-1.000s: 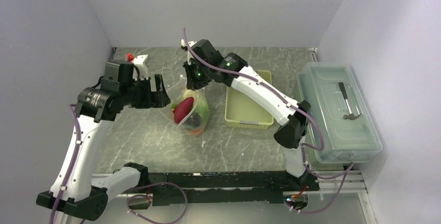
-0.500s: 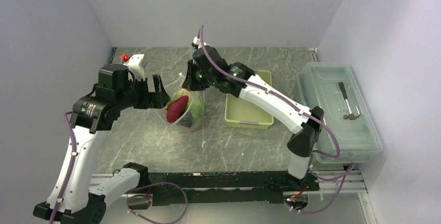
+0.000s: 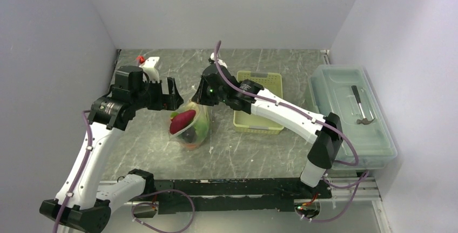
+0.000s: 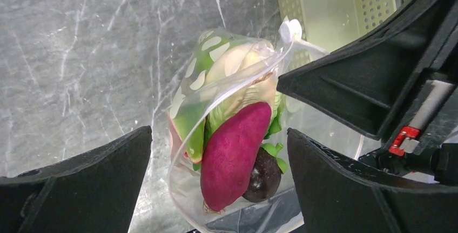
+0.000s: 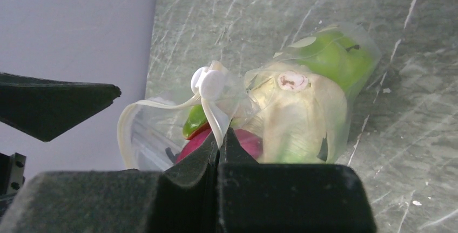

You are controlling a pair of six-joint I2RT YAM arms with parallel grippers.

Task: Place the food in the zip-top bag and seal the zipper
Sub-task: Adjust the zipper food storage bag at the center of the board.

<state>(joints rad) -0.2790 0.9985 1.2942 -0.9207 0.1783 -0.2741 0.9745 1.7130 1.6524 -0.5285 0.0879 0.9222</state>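
Right wrist view: your right gripper is fully closed, jaws pinched on the thin whitish zipper at the mouth edge of the zip-top bag. A small white tab sits on the strip just above the pinch. The rest of the mouth curls out in a loose loop to the left, so it is not pressed shut along its length. The food is inside the bag: a pale leafy lettuce in the middle and a green round fruit at the far end, pressed against the plastic. In the left wrist view your left gripper is spread wide with nothing between its fingers. It hovers at the bag's mouth, one finger to each side and apart from the plastic. From there you see a magenta oblong piece near the opening, with a dark purple piece touching it. In the top view the bag sits between the two grippers, just left of the yellow-green basket. You cannot tell whether its bottom rests on the grey table. The clear lidded box stands well apart on the right.
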